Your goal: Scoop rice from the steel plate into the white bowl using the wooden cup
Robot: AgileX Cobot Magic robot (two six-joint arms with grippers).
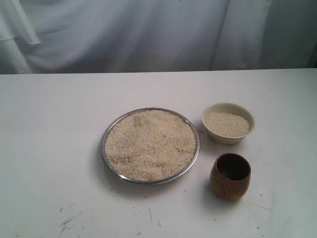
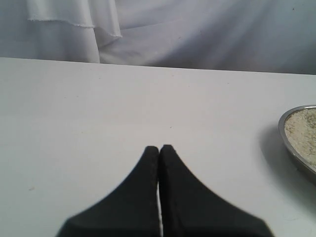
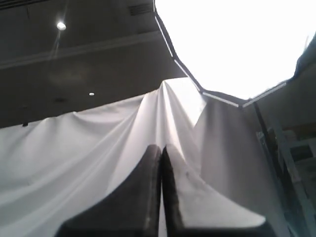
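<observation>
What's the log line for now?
steel plate: full | wooden cup: upright, untouched | left gripper: shut, empty | right gripper: shut, empty

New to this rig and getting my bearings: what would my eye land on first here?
The wide steel plate, heaped with rice, sits central on the table. To its right stand the white bowl, partly filled with rice, and nearer the camera the upright wooden cup. The left pincer and right pincer are both shut, holding nothing.
</observation>
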